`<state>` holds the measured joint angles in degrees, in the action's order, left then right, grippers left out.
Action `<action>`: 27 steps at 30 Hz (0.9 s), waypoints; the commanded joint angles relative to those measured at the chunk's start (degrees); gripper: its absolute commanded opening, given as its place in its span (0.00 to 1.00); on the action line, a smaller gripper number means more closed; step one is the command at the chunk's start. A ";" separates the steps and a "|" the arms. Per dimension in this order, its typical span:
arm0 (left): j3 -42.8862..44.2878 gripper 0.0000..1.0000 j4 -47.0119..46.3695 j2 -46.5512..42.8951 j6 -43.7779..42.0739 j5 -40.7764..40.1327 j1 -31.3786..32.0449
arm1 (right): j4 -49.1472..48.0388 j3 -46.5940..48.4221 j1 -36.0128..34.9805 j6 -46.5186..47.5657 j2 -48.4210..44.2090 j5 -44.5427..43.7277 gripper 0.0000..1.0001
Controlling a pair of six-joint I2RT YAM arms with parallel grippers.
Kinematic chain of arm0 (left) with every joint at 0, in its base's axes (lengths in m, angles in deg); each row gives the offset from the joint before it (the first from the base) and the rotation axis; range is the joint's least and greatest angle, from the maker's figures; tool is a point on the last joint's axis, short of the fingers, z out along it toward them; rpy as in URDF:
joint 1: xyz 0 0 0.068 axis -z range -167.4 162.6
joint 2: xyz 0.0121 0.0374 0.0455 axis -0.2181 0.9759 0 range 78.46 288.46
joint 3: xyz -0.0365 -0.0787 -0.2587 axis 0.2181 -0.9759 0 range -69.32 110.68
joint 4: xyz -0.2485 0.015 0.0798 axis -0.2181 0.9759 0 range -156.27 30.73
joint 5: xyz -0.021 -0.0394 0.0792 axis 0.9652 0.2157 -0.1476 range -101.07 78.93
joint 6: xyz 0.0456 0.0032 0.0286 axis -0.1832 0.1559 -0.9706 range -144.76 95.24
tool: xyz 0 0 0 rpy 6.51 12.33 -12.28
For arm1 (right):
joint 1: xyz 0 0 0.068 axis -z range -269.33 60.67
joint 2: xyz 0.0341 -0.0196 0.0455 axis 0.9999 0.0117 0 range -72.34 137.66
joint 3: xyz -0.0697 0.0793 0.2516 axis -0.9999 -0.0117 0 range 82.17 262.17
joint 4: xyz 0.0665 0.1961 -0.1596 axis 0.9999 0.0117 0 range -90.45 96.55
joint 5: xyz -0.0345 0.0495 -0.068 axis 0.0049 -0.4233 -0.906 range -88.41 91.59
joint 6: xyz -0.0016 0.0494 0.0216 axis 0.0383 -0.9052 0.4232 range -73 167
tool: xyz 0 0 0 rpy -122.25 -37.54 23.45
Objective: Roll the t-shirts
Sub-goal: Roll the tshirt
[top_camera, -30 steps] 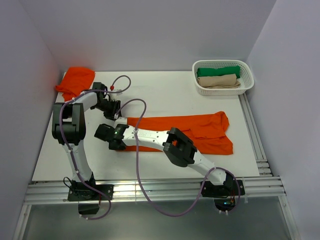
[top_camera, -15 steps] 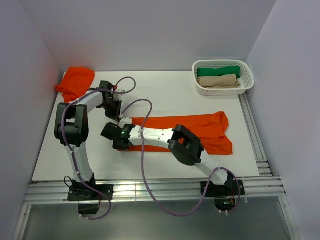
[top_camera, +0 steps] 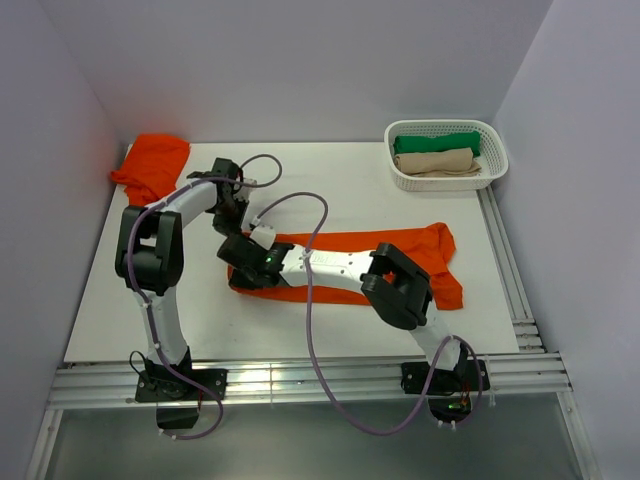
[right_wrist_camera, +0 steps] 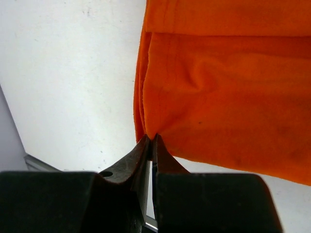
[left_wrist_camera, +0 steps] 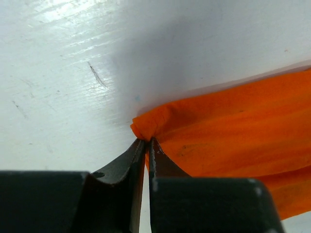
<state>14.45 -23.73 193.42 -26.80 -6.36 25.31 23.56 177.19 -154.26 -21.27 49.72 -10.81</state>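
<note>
An orange t-shirt (top_camera: 447,272), folded into a long band, lies across the middle of the white table (top_camera: 150,300). My left gripper (top_camera: 238,228) is at the far corner of its left end and is shut on a bunched corner of cloth (left_wrist_camera: 148,127). The right gripper (top_camera: 240,276) is at the near corner of the same end, shut on the folded edge (right_wrist_camera: 146,116). The right forearm lies along the shirt and hides much of its middle. A second orange t-shirt (top_camera: 152,165) sits crumpled at the back left corner.
A white mesh basket (top_camera: 493,170) at the back right holds a green roll (top_camera: 436,143) and a beige roll (top_camera: 438,163). Metal rails (top_camera: 300,378) run along the near edge and the right side. Walls close in the left, back and right.
Both grippers have closed on the left end of the middle t-shirt. Both wrists have shifted to the right, and the right elbow has swung right over the shirt.
</note>
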 commanded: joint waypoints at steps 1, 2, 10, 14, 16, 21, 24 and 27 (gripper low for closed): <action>2.72 0.13 1.05 -3.33 1.08 -3.21 0.82 | -3.97 -2.82 0.50 -1.51 -4.20 0.54 0.05; 2.80 0.13 1.22 -3.42 1.25 -3.22 1.09 | -4.06 -3.26 0.68 -1.60 -4.63 0.45 0.04; 6.32 0.13 3.33 -3.16 1.52 -4.45 3.19 | -5.90 -9.41 1.03 -3.18 -7.89 -0.69 0.02; 7.64 0.15 4.12 -2.46 3.60 -4.45 4.95 | -7.22 -11.96 1.29 -3.97 -9.55 -1.22 0.01; 8.60 0.16 4.39 -1.58 3.71 -6.36 5.66 | -7.75 -13.19 1.38 -4.15 -10.17 -1.31 0.01; 10.36 0.17 5.18 0.00 3.98 -7.26 7.50 | -8.45 -16.35 1.47 -5.12 -11.49 -2.01 0.00; 11.32 0.17 5.53 0.97 4.06 -7.96 8.82 | -9.15 -18.47 1.56 -5.91 -12.37 -2.27 0.00; 12.47 0.17 6.06 2.02 4.07 -8.31 10.05 | -9.59 -20.40 1.47 -6.70 -13.07 -2.62 0.00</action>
<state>24.11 -18.74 194.34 -23.61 -13.18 34.12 15.25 158.39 -153.06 -26.23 40.63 -11.29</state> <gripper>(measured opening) 0.173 0.064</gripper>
